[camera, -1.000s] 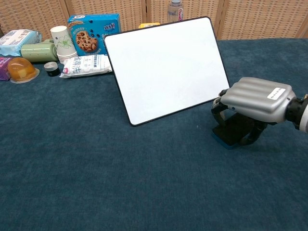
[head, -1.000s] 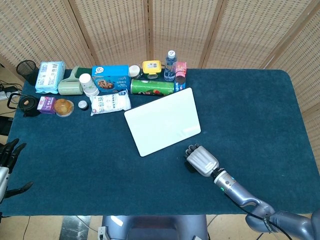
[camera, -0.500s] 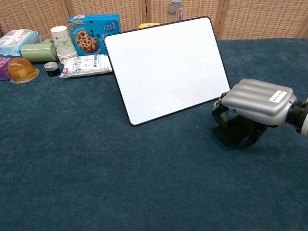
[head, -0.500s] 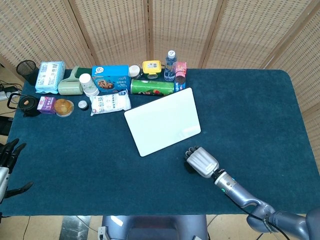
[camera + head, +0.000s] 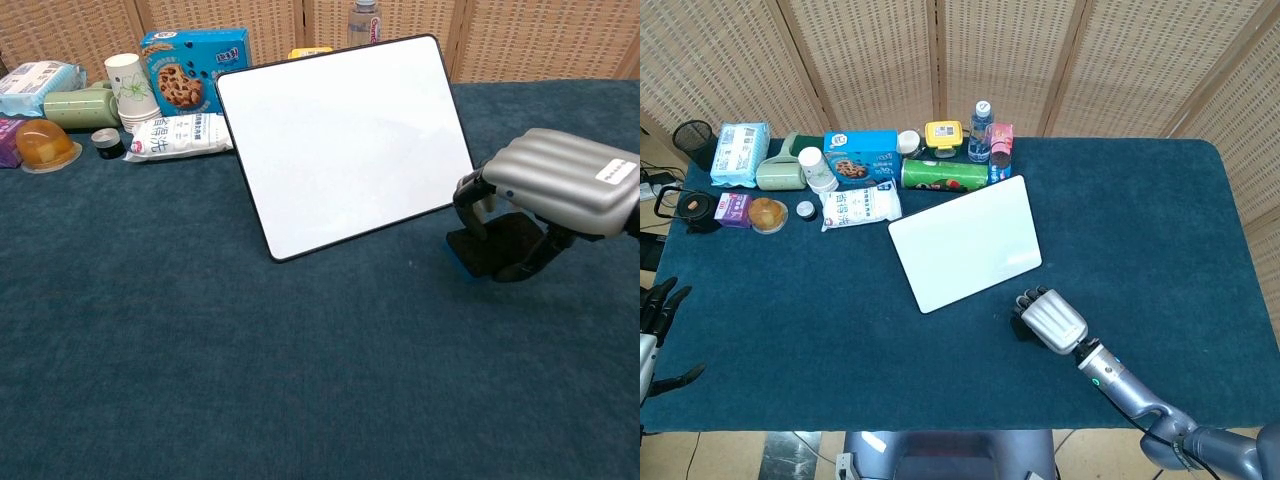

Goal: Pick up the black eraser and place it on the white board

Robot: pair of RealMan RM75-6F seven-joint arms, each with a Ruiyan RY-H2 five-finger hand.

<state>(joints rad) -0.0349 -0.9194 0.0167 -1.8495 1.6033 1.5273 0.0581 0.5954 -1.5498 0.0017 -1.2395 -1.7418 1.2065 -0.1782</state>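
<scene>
Black eraser [image 5: 492,248] gripped beside the white board [image 5: 345,140]
Right hand [image 5: 560,195] fingers were clamped over it from above, ready for lifting off the desk [image 5: 250,360].

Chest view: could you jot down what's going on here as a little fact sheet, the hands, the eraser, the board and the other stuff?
right hand: curled over the black eraser, gripping it just above the cloth
left hand: at the table's left edge, fingers apart, holding nothing
white board: lying on the table, nothing on it, left of the eraser
table: covered in dark teal cloth
back row: cookie box, paper cup, water bottle
task status: eraser not yet on the board
</scene>
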